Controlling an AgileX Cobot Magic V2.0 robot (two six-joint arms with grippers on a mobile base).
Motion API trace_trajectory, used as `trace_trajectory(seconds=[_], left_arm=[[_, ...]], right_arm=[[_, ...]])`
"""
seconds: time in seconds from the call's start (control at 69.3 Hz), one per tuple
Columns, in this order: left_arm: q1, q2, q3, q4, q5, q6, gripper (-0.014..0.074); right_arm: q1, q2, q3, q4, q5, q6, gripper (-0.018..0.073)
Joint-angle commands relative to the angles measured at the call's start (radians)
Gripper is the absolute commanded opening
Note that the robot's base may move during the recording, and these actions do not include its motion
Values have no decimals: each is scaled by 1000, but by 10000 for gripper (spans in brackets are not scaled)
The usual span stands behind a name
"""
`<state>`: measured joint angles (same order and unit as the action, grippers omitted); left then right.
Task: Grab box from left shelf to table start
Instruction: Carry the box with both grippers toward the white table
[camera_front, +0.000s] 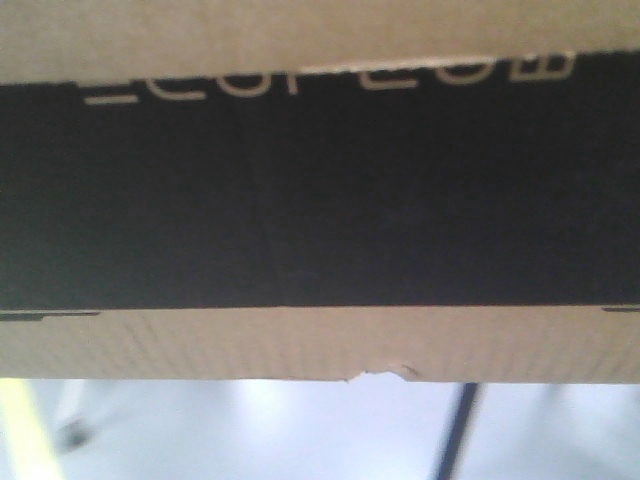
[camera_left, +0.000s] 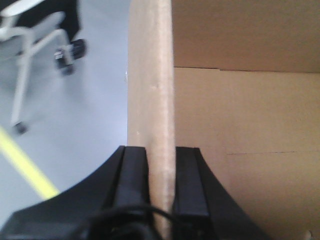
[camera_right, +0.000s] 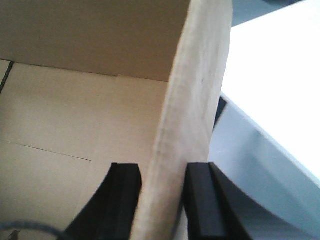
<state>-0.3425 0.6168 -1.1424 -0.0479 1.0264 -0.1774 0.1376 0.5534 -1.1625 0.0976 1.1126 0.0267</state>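
The brown cardboard box fills the front view, its black panel with pale lettering across the middle and a small nick in its bottom edge. My left gripper is shut on the box's left wall, one finger inside and one outside. My right gripper is shut on the box's right wall in the same way. The open inside of the box shows in both wrist views. The white table lies to the right of the box in the right wrist view. The left shelf is out of view.
Grey floor with a yellow line lies left of the box. A white chair on castors stands on it at the far left. Below the box in the front view a dark leg and pale floor show.
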Motion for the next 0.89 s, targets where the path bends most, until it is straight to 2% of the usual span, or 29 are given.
trace_trajectory(seconds=[0.0,0.88], left_arm=[[-13,1,-36,-118,-167,-13,-92],[-13,-1,-36,-117,-169,-13,-92]], right_arm=[[1,7,-32,37,-123,-17,55],[1,7,-32,37,-122,-17,55]])
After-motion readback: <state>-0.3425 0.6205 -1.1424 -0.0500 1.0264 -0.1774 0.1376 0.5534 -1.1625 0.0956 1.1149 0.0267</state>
